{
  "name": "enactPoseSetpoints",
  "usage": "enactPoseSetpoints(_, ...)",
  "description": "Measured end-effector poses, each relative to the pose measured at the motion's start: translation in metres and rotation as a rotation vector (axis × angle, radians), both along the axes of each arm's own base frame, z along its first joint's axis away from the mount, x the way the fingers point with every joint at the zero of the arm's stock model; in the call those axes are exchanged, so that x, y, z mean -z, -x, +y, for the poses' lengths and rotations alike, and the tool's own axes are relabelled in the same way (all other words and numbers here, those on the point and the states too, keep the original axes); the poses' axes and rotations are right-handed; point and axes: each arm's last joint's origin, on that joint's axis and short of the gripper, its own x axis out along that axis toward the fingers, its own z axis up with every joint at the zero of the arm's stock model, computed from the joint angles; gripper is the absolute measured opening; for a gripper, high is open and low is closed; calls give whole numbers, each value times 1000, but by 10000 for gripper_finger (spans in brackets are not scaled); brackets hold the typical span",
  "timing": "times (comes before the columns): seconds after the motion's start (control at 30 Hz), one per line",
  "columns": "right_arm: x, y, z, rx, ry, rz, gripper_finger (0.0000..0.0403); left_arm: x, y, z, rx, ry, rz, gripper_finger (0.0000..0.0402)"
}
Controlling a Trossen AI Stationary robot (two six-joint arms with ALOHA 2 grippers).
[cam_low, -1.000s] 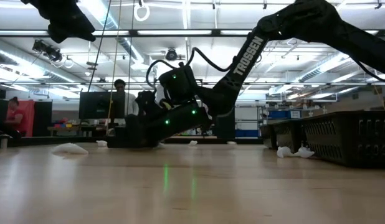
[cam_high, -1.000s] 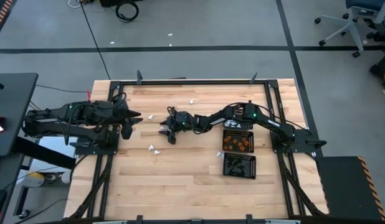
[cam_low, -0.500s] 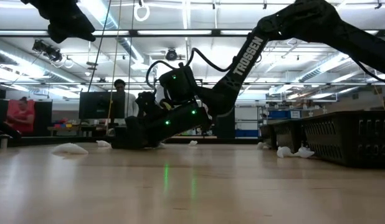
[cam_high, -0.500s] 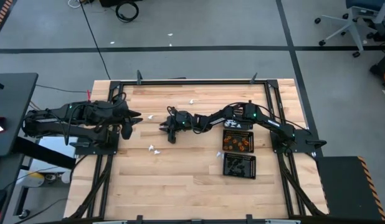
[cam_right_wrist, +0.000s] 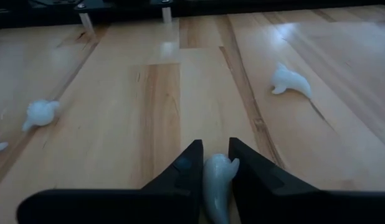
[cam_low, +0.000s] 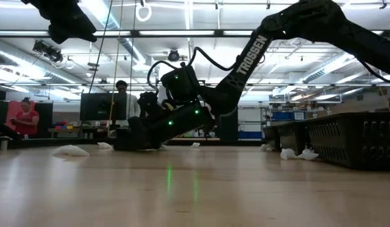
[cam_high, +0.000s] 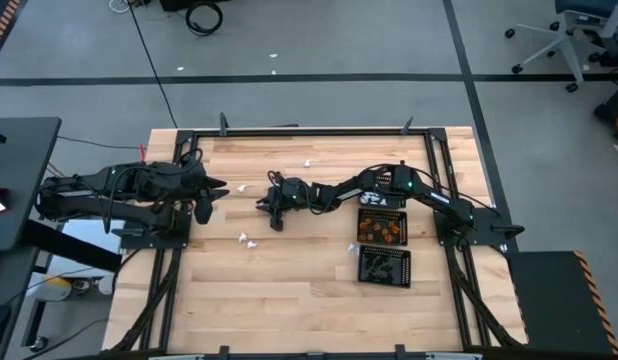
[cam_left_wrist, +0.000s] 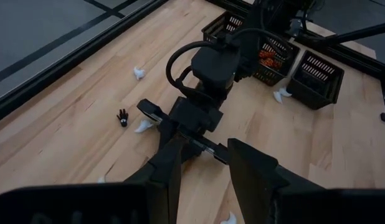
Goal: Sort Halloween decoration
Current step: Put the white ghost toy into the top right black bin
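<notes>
The right pincer [cam_right_wrist: 212, 167] is low on the wooden worktop [cam_high: 299, 270], near its middle, and its two dark fingers [cam_right_wrist: 180, 167] are closed on a white ghost trinket [cam_right_wrist: 215, 177] that sits between them, its rounded head just short of the tips. Ahead of this pincer on the bare boards lie another white trinket [cam_right_wrist: 289, 81] to one side and a third white one [cam_right_wrist: 40, 112] to the other, both well apart from it. In the left wrist view a tiny black trinket [cam_left_wrist: 122, 117] lies near the right pincer, just beside a white piece [cam_left_wrist: 142, 126]. Behind the right pincer, under its arm, stand the black mesh trays [cam_high: 383, 246]; one holds orange pieces [cam_high: 380, 230], another dark ones.

The left pincer [cam_left_wrist: 205, 162] hangs in the air at the worktop's left edge, holding nothing, its fingers a little apart and pointing toward the right pincer
</notes>
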Motion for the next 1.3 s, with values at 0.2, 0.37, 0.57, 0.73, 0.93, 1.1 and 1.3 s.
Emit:
enactPoseSetpoints(0.2,-8,1,-2,-24,-14,10,77,0,0,0,0,0,-1,116)
enactPoseSetpoints(0.37,-14,2,-2,-52,-31,32,77,0,0,0,0,0,-1,116)
enactPoseSetpoints(0.57,-22,4,-2,-56,-49,70,76,0,0,0,0,0,-2,116)
enactPoseSetpoints(0.73,-47,8,-5,-49,-45,95,76,0,0,0,0,0,-1,116)
enactPoseSetpoints(0.93,-83,17,-12,-41,-31,133,76,0,0,0,0,0,-2,116)
enactPoseSetpoints(1.1,-118,33,-17,-38,-10,200,76,0,0,0,0,0,-1,116)
enactPoseSetpoints(1.3,-150,62,-20,-21,-50,365,76,0,0,0,0,0,-1,116)
